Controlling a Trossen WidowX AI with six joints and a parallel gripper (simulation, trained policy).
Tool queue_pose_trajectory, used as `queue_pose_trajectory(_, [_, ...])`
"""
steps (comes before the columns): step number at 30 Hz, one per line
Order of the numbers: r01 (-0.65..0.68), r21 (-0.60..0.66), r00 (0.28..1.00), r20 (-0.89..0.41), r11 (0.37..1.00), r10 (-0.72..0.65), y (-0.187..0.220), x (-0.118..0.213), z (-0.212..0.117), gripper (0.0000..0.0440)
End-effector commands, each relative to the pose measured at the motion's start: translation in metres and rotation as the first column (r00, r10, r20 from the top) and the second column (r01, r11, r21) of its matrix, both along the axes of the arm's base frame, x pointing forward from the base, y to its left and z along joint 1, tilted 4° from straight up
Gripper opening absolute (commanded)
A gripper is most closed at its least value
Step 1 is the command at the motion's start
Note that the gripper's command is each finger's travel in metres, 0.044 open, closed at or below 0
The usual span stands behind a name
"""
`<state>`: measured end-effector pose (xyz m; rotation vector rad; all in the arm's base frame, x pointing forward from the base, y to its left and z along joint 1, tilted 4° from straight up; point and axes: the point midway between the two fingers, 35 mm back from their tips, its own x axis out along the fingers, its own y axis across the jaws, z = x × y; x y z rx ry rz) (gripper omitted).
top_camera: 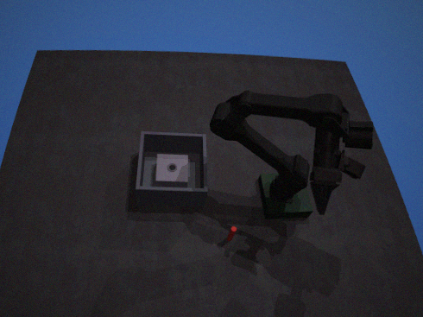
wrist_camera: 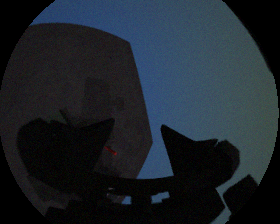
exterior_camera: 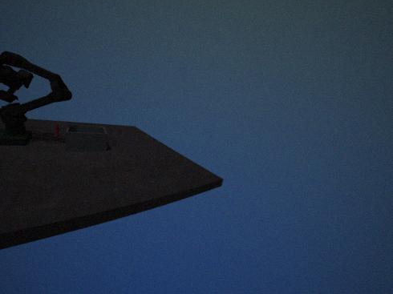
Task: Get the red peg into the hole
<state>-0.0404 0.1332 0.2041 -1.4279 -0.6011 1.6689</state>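
Note:
The red peg (top_camera: 231, 234) (exterior_camera: 57, 130) (wrist_camera: 111, 150) stands upright on the table, outside the box. The open grey box (top_camera: 172, 189) (exterior_camera: 87, 141) stands near it. Inside the box, a pale square plate (top_camera: 164, 174) lies at the bottom, with a dark round hole (top_camera: 172, 167) in it; nothing stands in the hole. My gripper (wrist_camera: 138, 124) is open, its two dark fingers wide apart with nothing between them. It is held high and folded back by the arm's base, well away from the peg. The box's inside is mostly hidden in the exterior view.
The arm's green base (top_camera: 302, 209) (exterior_camera: 16, 139) stands on the dark table (top_camera: 99, 86) (exterior_camera: 120, 172), to the right of the box in the top view. The arm's shadow falls around the peg. The scene is dim, and table edges show in all views.

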Motion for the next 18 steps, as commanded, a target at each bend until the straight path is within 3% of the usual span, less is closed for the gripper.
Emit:
queue_pose_trajectory(1, [0.018,-0.001,0.999,-0.03,1.0,-0.018,0.001,-0.001,0.002,0.0421])
queue_pose_trajectory(2, [0.041,-0.005,0.998,-0.056,0.999,-0.041,0.001,0.0,0.003,0.0438])
queue_pose_trajectory(9, [0.213,-0.054,0.952,-0.213,0.976,-0.219,0.005,0.004,0.006,0.044])
queue_pose_trajectory(18, [0.421,-0.146,0.813,-0.378,0.895,-0.444,0.012,0.011,0.005,0.044])
